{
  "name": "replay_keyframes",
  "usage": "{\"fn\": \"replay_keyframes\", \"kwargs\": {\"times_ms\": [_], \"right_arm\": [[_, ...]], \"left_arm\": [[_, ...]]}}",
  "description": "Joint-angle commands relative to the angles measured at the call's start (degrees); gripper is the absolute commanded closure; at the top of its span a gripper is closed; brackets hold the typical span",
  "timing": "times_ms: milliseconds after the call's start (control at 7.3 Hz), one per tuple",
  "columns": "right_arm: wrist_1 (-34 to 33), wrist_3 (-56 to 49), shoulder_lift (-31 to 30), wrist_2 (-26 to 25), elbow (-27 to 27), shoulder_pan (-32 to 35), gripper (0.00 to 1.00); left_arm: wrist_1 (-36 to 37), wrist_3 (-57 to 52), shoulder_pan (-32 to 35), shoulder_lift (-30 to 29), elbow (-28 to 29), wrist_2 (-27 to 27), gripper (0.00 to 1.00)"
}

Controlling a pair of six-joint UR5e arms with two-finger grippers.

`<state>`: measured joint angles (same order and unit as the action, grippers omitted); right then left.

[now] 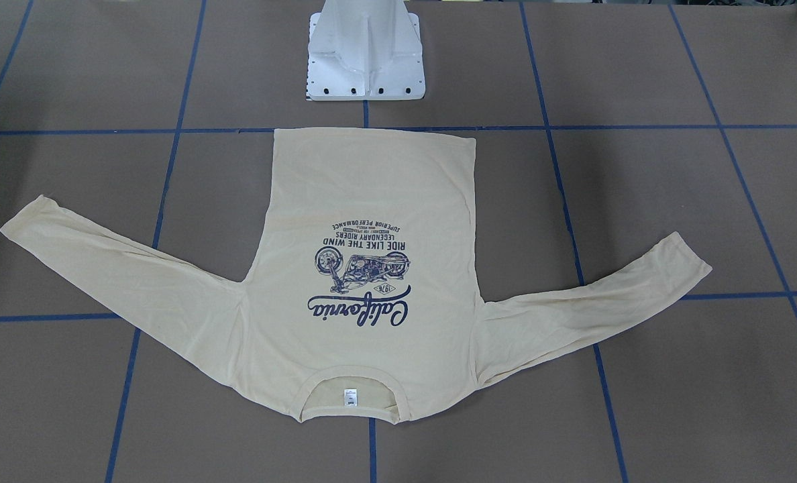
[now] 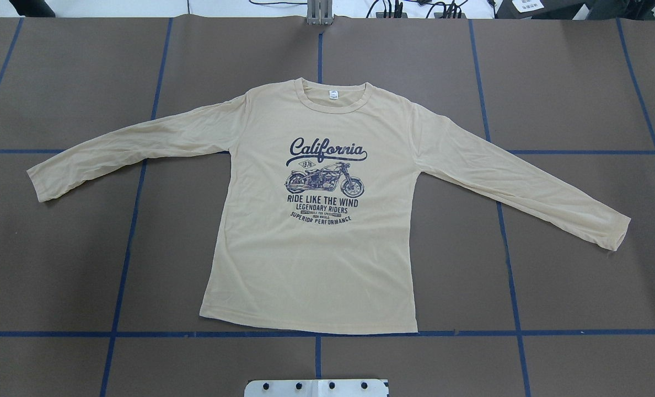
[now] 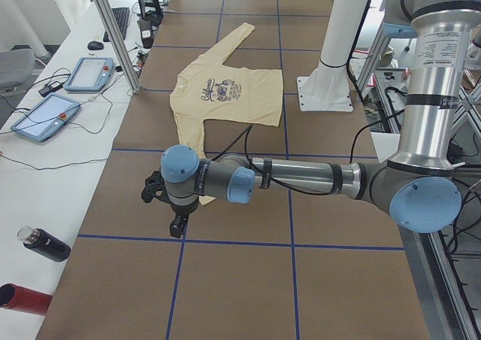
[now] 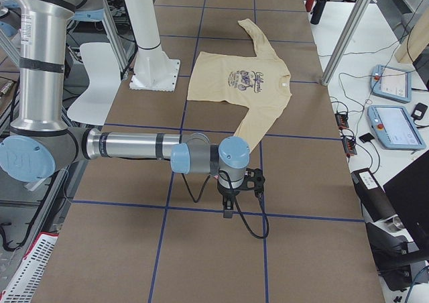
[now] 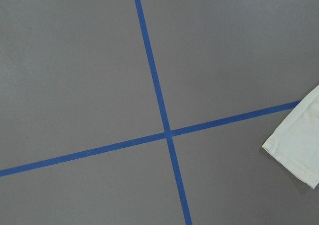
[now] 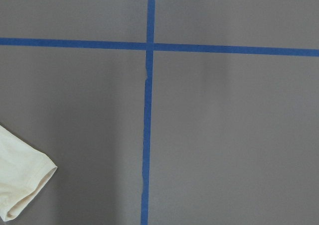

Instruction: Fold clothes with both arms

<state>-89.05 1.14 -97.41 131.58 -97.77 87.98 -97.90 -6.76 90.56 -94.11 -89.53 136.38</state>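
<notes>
Brown paper covers the table (image 2: 553,264), gridded with blue tape lines (image 2: 129,231), and on it the pale yellow-cream long-sleeved T-shirt (image 2: 316,264) with its navy "California" motorcycle print lies flat and face up. Its collar points away from the white pedestal base (image 1: 365,60) and its hem runs along the tape line nearest that base. Both sleeves are spread wide. You have no fold made yet, so by my reading the whole task is left: sleeves in, then the body doubled.

Neither gripper touches the cloth. The left gripper (image 3: 152,192) hangs over bare table just beyond the left sleeve cuff (image 5: 299,135), which sits at the edge of the left wrist view. The right gripper (image 4: 226,199) sits likewise outside the right sleeve cuff (image 6: 22,185). Only the side views show them, and their fingers are spread.
</notes>
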Motion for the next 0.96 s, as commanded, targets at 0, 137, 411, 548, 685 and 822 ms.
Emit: {"fn": "replay_keyframes", "kwargs": {"times_ms": [0, 137, 411, 548, 685, 822], "right_arm": [[0.3, 0.0, -0.1, 0.0, -0.1, 0.0, 0.0], [0.5, 0.1, 0.2, 0.0, -0.4, 0.0, 0.0], [5.0, 0.4, 0.0, -0.1, -2.3, 0.0, 0.0], [9.2, 0.6, 0.1, -0.2, -3.0, 0.1, 0.0], [14.7, 0.6, 0.2, -0.2, -4.5, 0.1, 0.0], [19.8, 0.7, 0.2, -0.5, -4.3, 0.1, 0.0]], "left_arm": [[-1.1, -0.1, 0.0, -0.9, -0.4, -0.2, 0.0], [-1.2, -0.1, 0.0, -1.3, -1.0, -0.1, 0.0], [-1.2, 0.0, 0.1, -3.8, -3.4, -0.1, 0.0], [-1.2, 0.1, 0.1, -4.3, -4.8, -1.2, 0.0], [-1.8, 0.5, 0.3, -5.4, -6.5, -3.6, 0.0], [-3.9, 0.5, 1.0, -5.6, -6.9, -4.3, 0.0]]}}
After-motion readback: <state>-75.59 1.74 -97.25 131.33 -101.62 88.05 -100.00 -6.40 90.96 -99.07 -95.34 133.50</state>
